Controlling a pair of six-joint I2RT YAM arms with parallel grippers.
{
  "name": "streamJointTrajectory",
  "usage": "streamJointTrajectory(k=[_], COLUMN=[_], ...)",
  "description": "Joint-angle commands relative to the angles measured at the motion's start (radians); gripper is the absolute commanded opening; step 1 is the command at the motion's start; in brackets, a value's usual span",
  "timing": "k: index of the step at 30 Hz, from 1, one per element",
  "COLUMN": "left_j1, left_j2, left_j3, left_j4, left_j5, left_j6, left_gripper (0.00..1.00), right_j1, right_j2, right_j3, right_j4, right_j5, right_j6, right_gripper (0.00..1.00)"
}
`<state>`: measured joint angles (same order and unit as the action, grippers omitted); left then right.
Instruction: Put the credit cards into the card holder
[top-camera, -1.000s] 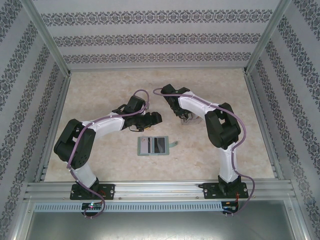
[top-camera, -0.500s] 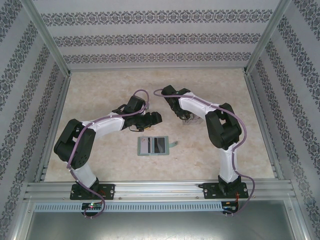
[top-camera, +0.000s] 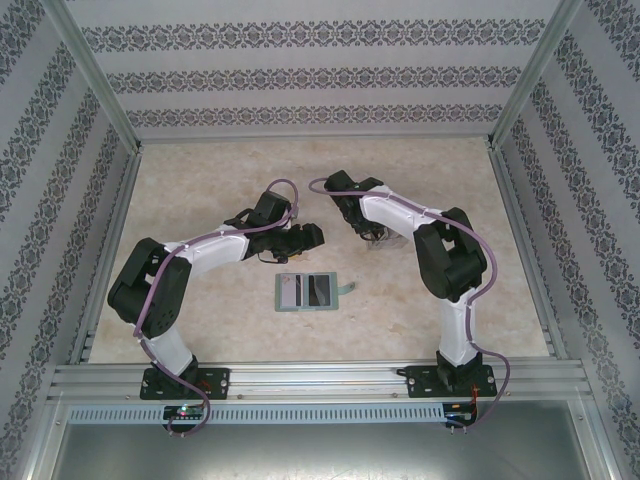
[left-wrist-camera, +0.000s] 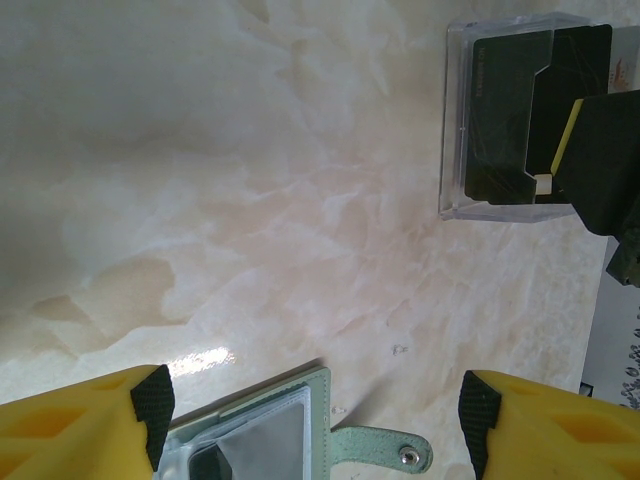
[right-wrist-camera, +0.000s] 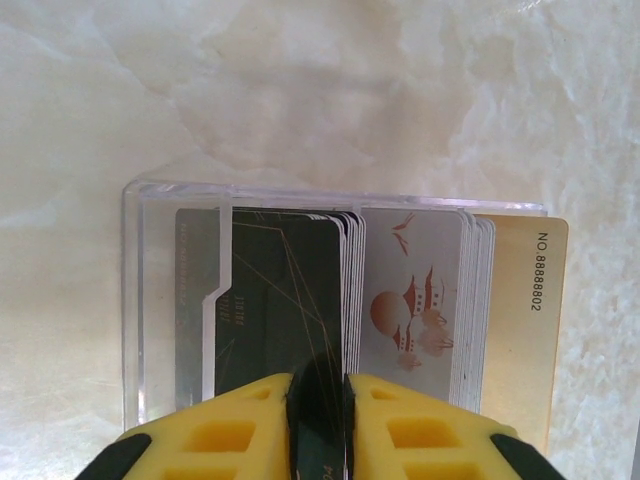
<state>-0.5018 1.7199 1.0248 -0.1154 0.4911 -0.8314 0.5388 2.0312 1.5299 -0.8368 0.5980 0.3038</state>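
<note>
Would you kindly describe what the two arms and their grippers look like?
The left arm and right arm have white shells, black joints and black bases, with a purple cable along each. The left gripper and right gripper have chunky yellow fingers tipped with black pads.

Card holder (top-camera: 308, 291): open flat. Left gripper (top-camera: 314, 238) near, at its 12 o'clock; right gripper (top-camera: 370, 236) at 2 o'clock.
</note>
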Motion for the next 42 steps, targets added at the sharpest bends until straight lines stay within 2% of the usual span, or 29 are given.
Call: streamJointTrajectory(k=[1, 9, 17, 25, 42], left_j1=[0.011, 0.011, 0.011, 0.012, 0.012], left_j2=[-0.011, -0.014, -0.021, -0.049, -0.062], left_j3=[-0.009, -0.017, -0.02, -0.046, -0.048], left_j4=[0.018, 0.02, 0.019, 0.022, 0.016], left_j5=[0.012, 0.012, 0.014, 0.013, 0.004], left_j6=[-0.008, -0.009, -0.008, -0.001, -0.006], left_gripper=[0.77, 0.77, 0.77, 0.77, 0.77], right_j1=[-0.007, -0.005, -0.008, -0.032, -0.067], right_j2=[-0.04, -0.071, -0.132, -0.213, -0.178], right_j3=[-0.01, -0.014, -0.036, -0.106, -0.091], right_j4=[-0.014, -0.019, -0.012, 0.044, 0.06], right_j5=[0.035, 0.019, -0.114, -0.188, -0.241], right_j6=[0.004, 0.011, 0.061, 0.116, 0.08], right_gripper=[0.19, 0.12, 0.05, 0.05, 0.04])
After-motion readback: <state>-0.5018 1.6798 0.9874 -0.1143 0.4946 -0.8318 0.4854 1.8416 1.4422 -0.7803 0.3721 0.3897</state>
